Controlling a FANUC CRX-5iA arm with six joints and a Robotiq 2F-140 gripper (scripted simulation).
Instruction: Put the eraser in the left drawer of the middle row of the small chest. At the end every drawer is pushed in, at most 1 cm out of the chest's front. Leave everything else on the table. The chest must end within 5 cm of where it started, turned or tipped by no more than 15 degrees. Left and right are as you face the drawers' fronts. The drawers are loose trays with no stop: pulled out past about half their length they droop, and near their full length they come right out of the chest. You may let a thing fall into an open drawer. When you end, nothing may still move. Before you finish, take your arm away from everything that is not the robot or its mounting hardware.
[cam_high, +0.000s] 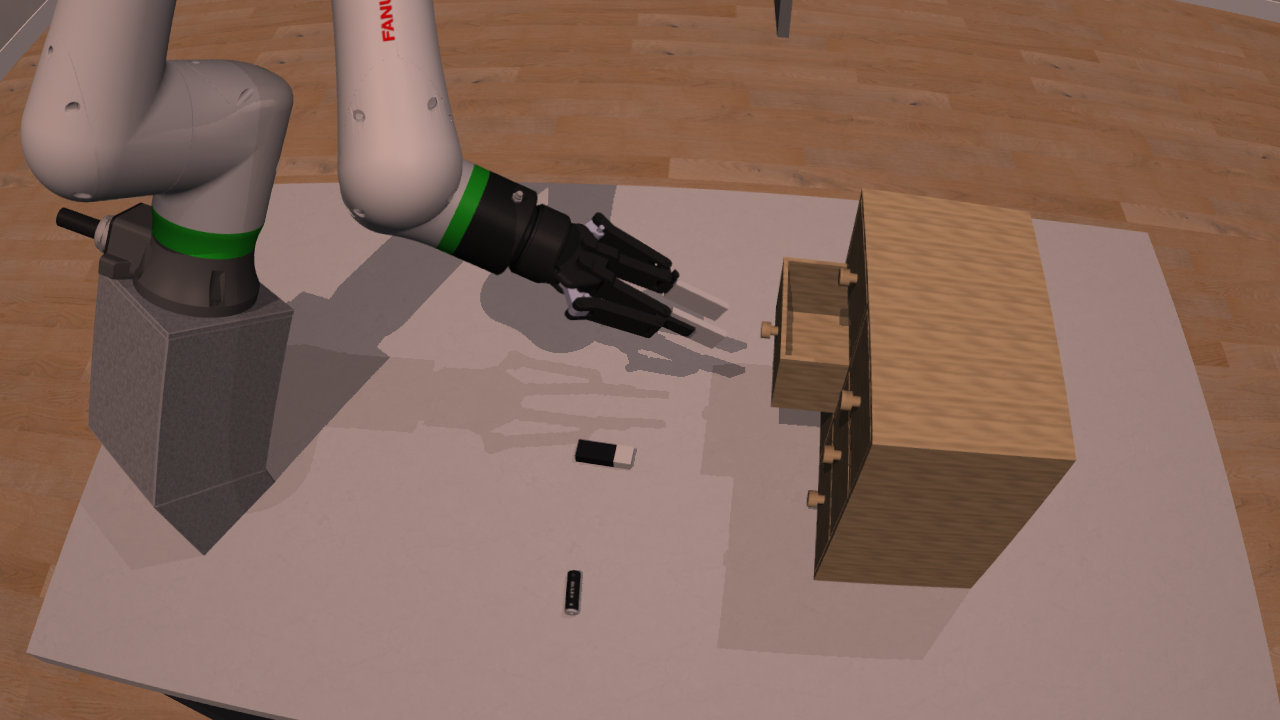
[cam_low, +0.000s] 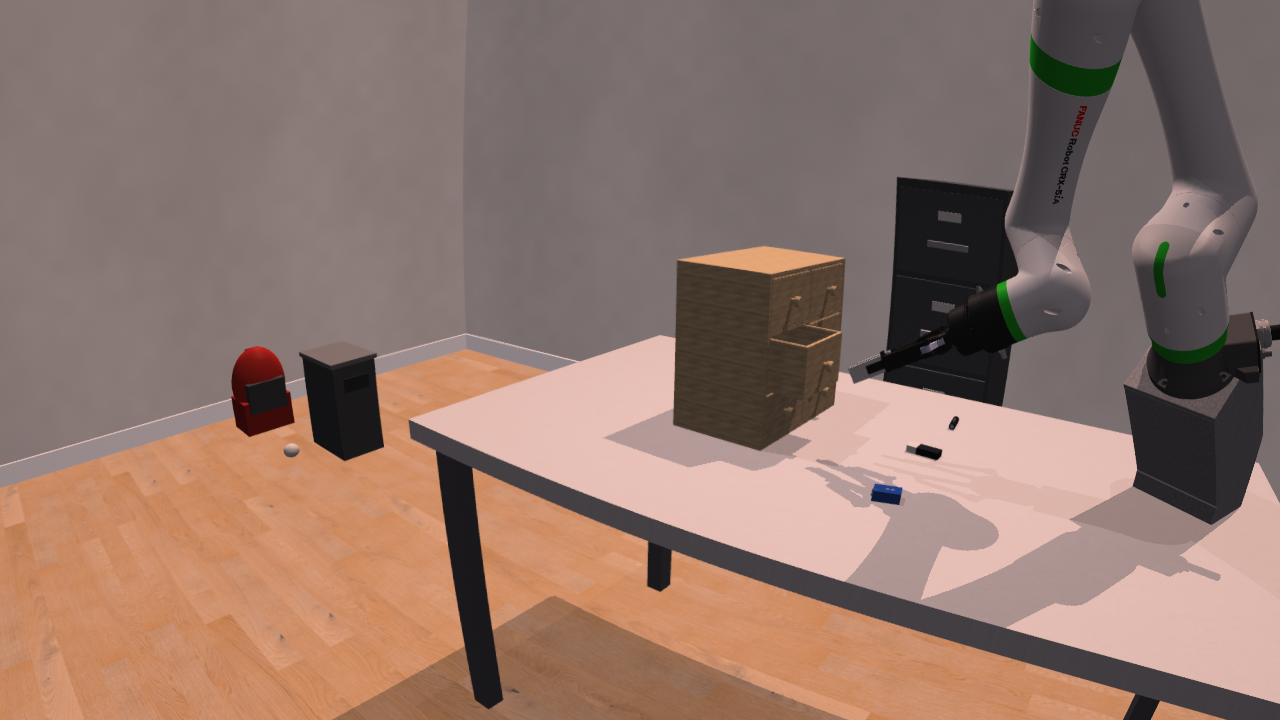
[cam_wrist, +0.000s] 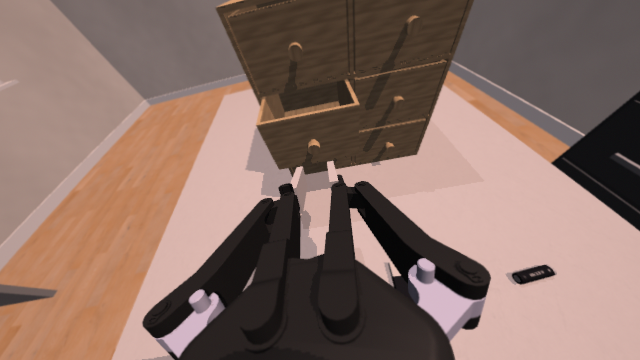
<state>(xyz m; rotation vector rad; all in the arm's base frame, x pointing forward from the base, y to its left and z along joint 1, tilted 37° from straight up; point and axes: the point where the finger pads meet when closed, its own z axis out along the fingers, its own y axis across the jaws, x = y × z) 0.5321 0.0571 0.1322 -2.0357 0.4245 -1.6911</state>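
The eraser (cam_high: 605, 454), black with a white end, lies flat on the table between the arm's base and the small wooden chest (cam_high: 948, 376); it also shows in the exterior view (cam_low: 924, 450). The left drawer of the middle row (cam_high: 810, 335) stands pulled out and looks empty in the wrist view (cam_wrist: 310, 120). All the other drawers are pushed in. My gripper (cam_high: 702, 315) hangs above the table a short way in front of that drawer's knob (cam_wrist: 313, 146), apart from it. Its fingers stand a little apart with nothing between them.
A small black battery (cam_high: 572, 591) lies nearer the table's front edge and shows at the right of the wrist view (cam_wrist: 533, 274). A blue block (cam_low: 886, 492) lies on the table below the arm. A black filing cabinet (cam_low: 948, 286) stands behind the table.
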